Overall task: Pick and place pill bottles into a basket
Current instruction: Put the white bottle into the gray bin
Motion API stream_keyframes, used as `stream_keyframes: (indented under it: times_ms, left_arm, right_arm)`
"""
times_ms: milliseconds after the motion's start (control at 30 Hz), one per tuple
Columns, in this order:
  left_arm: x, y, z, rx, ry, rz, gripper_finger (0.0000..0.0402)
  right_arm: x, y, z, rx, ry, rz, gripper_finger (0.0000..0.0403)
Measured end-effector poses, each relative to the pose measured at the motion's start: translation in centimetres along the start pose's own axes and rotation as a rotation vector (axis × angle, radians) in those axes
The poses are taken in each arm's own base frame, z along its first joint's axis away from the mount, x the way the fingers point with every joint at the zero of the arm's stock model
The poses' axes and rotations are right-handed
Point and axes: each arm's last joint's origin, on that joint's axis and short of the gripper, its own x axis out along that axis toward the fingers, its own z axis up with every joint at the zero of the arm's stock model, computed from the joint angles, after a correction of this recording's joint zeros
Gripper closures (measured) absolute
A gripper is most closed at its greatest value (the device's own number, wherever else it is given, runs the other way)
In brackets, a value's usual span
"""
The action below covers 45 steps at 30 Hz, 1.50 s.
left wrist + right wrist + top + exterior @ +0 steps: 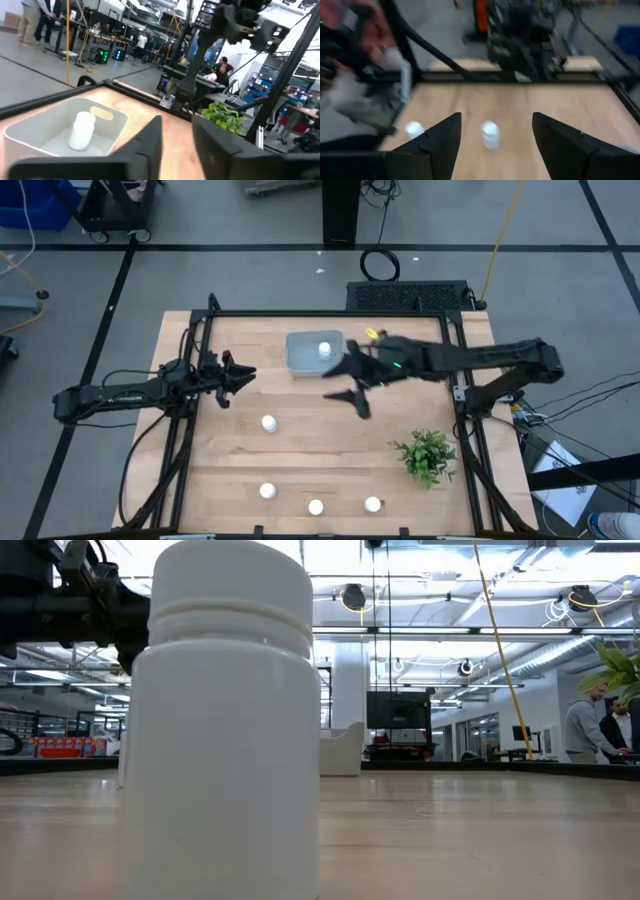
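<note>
The basket (pixel 304 352) sits toward the table's far edge, and one pill bottle (pixel 324 349) stands upright inside it, near its right end. The right gripper (pixel 347 381) hangs just beside the basket's right near corner, its fingers spread wide apart and empty. The left gripper (pixel 243 376) hovers to the basket's left, a little nearer the front, its fingers parted and holding nothing. A second pill bottle (pixel 269 423) stands on the bare wood well in front of the basket. Three more bottles (pixel 316 506) stand in a row, farther still from the basket, along the table's near edge. A small green plant (pixel 427 454) stands well off the basket's right front.
</note>
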Motion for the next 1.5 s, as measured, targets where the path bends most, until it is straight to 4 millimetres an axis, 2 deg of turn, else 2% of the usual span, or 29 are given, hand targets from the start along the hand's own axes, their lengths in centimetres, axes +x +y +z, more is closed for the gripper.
stream_keyframes:
  times_ms: [133, 267, 400, 500, 667, 900, 1133, 1267, 1400, 1500]
  left_arm:
    - [0.0, -0.4, -0.1, -0.045, 0.006, -0.035, 0.0193]
    - [0.0, -1.1, -0.1, -0.061, 0.008, -0.112, 0.0135]
    - [-0.1, -2.1, 0.1, -0.022, -0.025, -0.19, 0.011]
    - [-0.2, -2.7, 0.3, -0.029, -0.057, -0.218, 0.0109]
    - [-0.2, -3.2, -0.5, -0.03, -0.013, -0.164, 0.0124]
    - [-0.2, -3.8, -1.6, -0.05, 0.075, -0.072, 0.0141]
    - [1.3, -6.7, 0.4, 0.039, 0.259, 0.06, 0.0136]
    - [2.8, -8.8, 1.8, 0.137, 0.402, 0.159, 0.0135]
    - [4.6, -10.9, 2.9, 0.165, 0.506, 0.189, 0.0135]
    - [5.4, -11.6, 3.2, 0.196, 0.62, 0.252, 0.0135]
  right_arm:
    - [-2.4, 3.3, -3.2, -0.002, -0.171, 0.126, 0.0165]
    - [-5.0, 5.9, -7.2, -0.035, -0.404, 0.269, 0.0165]
    - [-7.4, 7.1, -10.5, -0.1, -0.609, 0.351, 0.0165]
    - [-8.7, 7.4, -12.1, -0.106, -0.698, 0.333, 0.0165]
    - [-9.6, 8.0, -13.1, -0.122, -0.757, 0.337, 0.0165]
    - [-10.0, 8.6, -13.0, -0.117, -0.789, 0.372, 0.0165]
    - [-10.1, 8.7, -13.0, -0.12, -0.789, 0.374, 0.0165]
    - [-10.1, 8.7, -13.0, -0.12, -0.789, 0.374, 0.0165]
    - [-10.1, 8.7, -13.0, -0.115, -0.788, 0.376, 0.0165]
    - [-10.0, 8.7, -13.1, -0.116, -0.78, 0.376, 0.0165]
